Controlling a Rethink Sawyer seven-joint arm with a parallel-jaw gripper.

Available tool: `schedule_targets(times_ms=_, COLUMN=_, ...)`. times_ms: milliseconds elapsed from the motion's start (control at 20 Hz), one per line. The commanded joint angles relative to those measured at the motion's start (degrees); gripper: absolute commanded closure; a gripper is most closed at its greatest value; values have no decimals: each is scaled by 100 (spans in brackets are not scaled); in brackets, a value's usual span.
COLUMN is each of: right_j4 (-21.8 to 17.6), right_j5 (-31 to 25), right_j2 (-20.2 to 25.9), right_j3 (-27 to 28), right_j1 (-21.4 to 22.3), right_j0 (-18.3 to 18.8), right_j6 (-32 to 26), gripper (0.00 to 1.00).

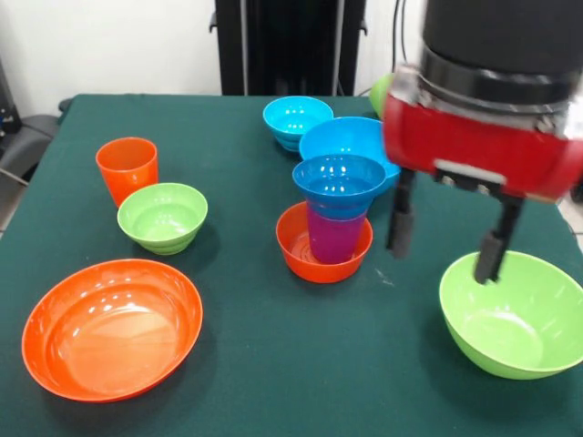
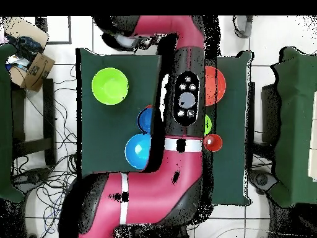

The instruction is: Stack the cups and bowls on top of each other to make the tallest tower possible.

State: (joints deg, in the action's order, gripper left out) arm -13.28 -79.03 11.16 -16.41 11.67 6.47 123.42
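Dark green cloth-covered table (image 1: 237, 364) sat by a white wall. Black two-finger gripper (image 1: 446, 238) hung open and empty, between the large lime green plastic bowl (image 1: 515, 314) and the orange-purple-blue tower (image 1: 332, 218) at mid-table. The red-black arm (image 2: 183, 111) blocked most overhead.

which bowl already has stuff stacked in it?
The small orange bowl at table centre: a purple cup stands in it, with a dark blue bowl on top. The large orange bowl holds nothing.
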Motion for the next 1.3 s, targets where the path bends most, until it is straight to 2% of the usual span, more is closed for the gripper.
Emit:
schedule_targets(times_ms=50, right_j4=-361, right_j5=-371, right_j2=-34, right_j3=17, right_j1=-423, right_j0=-195, right_j6=1098, gripper=0)
schedule_targets(times_ms=450, right_j4=-327, right_j5=76, right_j2=-418, right_j3=-432, right_j1=-396, right_j0=-239, right_j6=833, gripper=0)
schedule_targets(times_ms=700, right_j4=-258, right_j5=59, right_j2=-600, right_j3=-541, right_j1=-439, right_j0=-258, right_j6=611, gripper=0)
schedule_targets(times_ms=900, right_j4=-43, right_j5=-80, right_j2=-610, right_j3=-786, right_j1=-384, right_j0=-264, right_j6=415, gripper=0)
schedule_targets(times_ms=1050, right_j4=195, right_j5=-444, right_j2=-451, right_j3=-555, right_j1=-460, right_j0=-294, right_j6=480, gripper=0)
schedule_targets(times_ms=1300, right_j4=592, right_j5=-456, right_j2=-278, right_j3=-623, right_j1=-466, right_j0=-338, right_j6=620, gripper=0)
